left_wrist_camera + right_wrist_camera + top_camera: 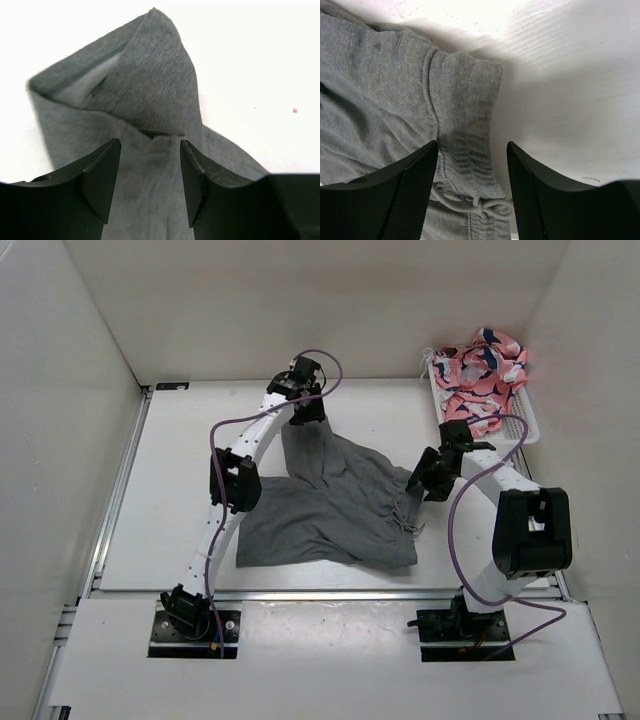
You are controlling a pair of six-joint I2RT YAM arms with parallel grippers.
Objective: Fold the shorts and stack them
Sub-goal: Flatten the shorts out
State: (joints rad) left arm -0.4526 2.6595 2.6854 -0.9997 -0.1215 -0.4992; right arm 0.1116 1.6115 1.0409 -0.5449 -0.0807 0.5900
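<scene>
Hovering released: left claw (150, 148) over shorts (330, 510) leg, right claw (472, 147) over waistband; could snag drawstring (470, 204), bunch fold.

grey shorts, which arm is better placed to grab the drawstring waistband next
Likely right. The open right gripper hangs over the ribbed waistband of the plain grey cloth shorts, by the drawstring bow; the open left gripper is over a far leg end.

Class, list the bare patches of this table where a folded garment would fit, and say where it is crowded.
Bare: the table left of the left arm, and the far strip between the shorts and the basket. Crowded: the centre under the shorts, and the right side by the right arm.
</scene>
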